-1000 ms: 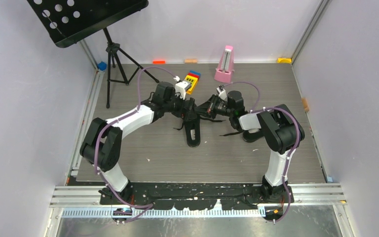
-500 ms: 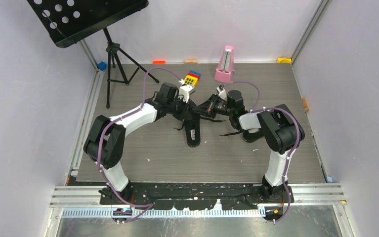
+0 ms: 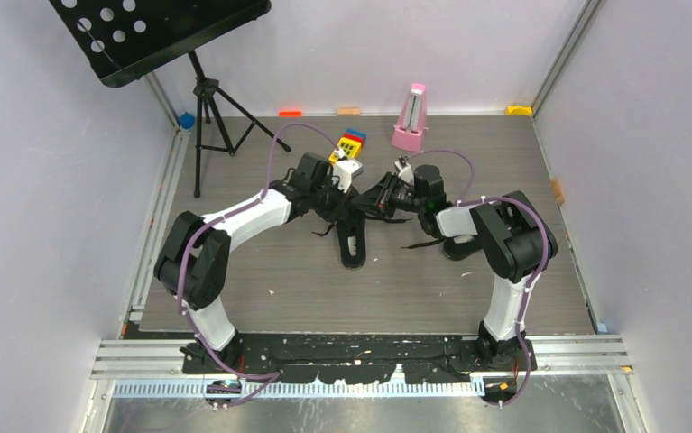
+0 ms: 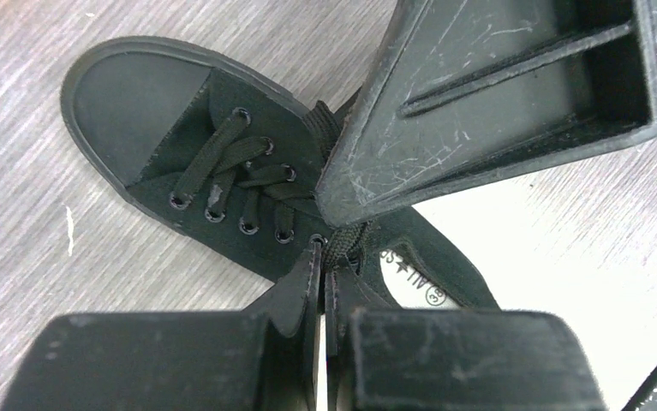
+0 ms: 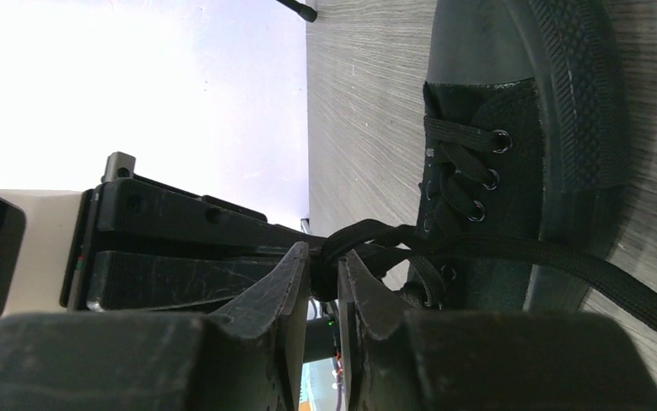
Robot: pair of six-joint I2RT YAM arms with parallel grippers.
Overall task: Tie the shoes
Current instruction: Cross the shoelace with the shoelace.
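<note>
One table [image 3: 261,271]: we see a grey wood-grain board with metal rails [image 3: 595,347] along its near edge.
Room: pale walls [image 3: 53,225] close in the left, far and right sides.
Far left: a black music stand [image 3: 157,32] on a tripod rises over the corner of the table.
Far middle: a pink metronome [image 3: 410,117] stands upright by the far wall. A yellow, red and blue toy block [image 3: 351,144] lies nearer, just beyond the left wrist.
Shoes: one shoe [image 3: 353,245] lies in the middle of the table, heel towards us. The second shoe [image 3: 457,248] lies to its right, partly hidden behind the right arm.
Laces [image 5: 564,261]: black, threaded through the eyelets of the middle shoe, with one loose end trailing across the board.
Left gripper [image 4: 323,257]: we find it clenched on the laces at the top eyelets.
Right gripper [image 5: 325,265]: it opens around a loop of the laces, tip to tip with the left gripper.
In the way: the two grippers crowd over the shoe's tongue and cover the spot where the laces cross.
</note>
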